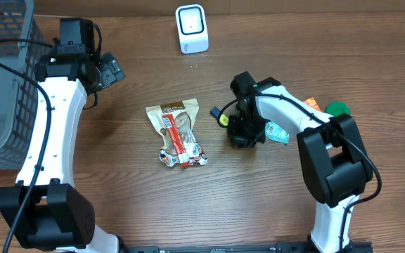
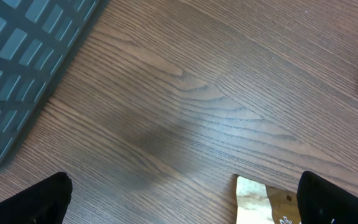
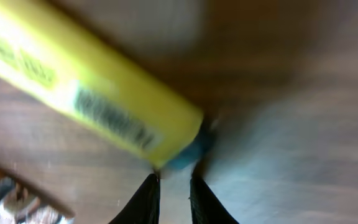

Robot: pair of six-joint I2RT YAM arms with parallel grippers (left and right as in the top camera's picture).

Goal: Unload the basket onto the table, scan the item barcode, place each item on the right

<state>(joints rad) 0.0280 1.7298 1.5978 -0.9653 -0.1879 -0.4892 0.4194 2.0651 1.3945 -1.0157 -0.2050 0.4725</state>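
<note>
My left gripper (image 2: pixel 185 199) hangs wide open; I cannot tell whether my right gripper (image 3: pixel 174 193), nearly closed, pinches the blue-capped yellow tube (image 3: pixel 86 93).

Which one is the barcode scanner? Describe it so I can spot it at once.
Start at the grey mesh basket on the left of the overhead view and follow the table's far edge rightward. The barcode scanner stands alone there, above the snack bag. It is the only white, rounded box with a dark-framed window.
</note>
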